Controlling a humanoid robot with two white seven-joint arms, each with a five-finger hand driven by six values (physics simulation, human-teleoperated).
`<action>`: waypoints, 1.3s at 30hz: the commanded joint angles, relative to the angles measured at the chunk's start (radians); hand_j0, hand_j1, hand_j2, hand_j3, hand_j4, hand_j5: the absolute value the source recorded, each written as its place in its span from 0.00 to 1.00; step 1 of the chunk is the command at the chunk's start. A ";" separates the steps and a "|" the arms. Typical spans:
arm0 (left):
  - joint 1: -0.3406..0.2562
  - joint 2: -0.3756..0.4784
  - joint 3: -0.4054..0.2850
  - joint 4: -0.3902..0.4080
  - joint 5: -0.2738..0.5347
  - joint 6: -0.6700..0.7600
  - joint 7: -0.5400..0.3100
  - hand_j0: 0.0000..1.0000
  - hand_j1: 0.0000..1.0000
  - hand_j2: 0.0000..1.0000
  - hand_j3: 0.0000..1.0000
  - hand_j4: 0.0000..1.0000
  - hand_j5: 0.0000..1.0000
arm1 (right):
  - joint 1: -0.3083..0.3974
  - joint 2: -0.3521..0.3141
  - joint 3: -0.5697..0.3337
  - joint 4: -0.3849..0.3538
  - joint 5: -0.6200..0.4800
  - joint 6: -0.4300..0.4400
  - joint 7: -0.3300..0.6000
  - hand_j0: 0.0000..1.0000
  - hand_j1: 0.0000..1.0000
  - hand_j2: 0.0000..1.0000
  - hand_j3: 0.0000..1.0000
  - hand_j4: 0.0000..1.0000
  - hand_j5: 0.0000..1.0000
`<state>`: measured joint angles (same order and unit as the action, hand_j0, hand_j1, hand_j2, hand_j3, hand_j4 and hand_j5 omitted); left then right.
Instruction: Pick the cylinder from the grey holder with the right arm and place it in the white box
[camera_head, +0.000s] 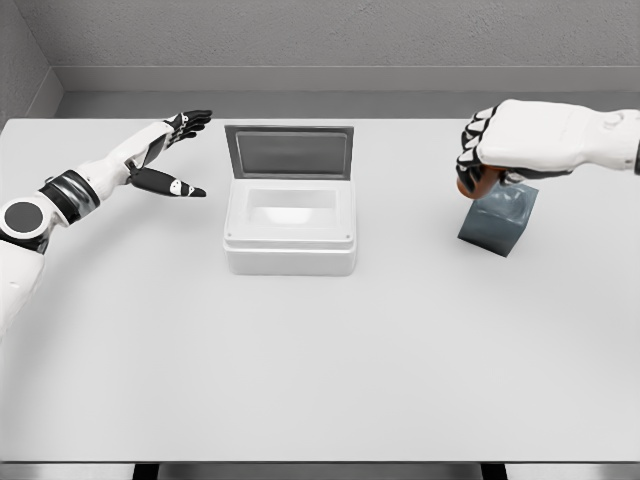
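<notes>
White box (290, 235), one grey holder (498, 220), one cylinder (469, 185), two hands

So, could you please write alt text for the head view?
The right hand is closed on the cylinder above the grey holder at the table's right. The open white box sits mid-table; the left hand is open beside it.

Both arms are glossy white shells with dark joints. The left arm (95, 175) has a grey banded ring and a round black cap (with a grey centre). The left hand (165, 150) and right hand (495, 145) have white backs and black fingers.
</notes>
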<state>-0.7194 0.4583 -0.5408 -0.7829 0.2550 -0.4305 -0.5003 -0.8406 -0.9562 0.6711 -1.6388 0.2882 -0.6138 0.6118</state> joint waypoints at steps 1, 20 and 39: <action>0.000 0.000 0.001 -0.001 0.007 0.001 0.000 1.00 1.00 1.00 1.00 1.00 1.00 | 0.000 -0.001 -0.001 -0.006 -0.004 0.003 -0.001 0.35 0.35 0.35 0.35 0.35 0.35; -0.002 -0.001 0.001 0.002 0.006 0.003 0.000 1.00 1.00 1.00 1.00 1.00 1.00 | -0.002 0.050 0.001 -0.027 -0.004 0.003 -0.001 0.35 0.35 0.35 0.35 0.35 0.35; 0.000 0.002 0.002 0.002 0.006 0.003 0.000 1.00 1.00 1.00 1.00 1.00 1.00 | -0.011 0.132 0.002 -0.036 -0.004 0.003 -0.001 0.35 0.35 0.35 0.35 0.35 0.35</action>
<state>-0.7194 0.4595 -0.5396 -0.7799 0.2543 -0.4290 -0.5003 -0.8529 -0.8358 0.6734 -1.6749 0.2884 -0.6139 0.6118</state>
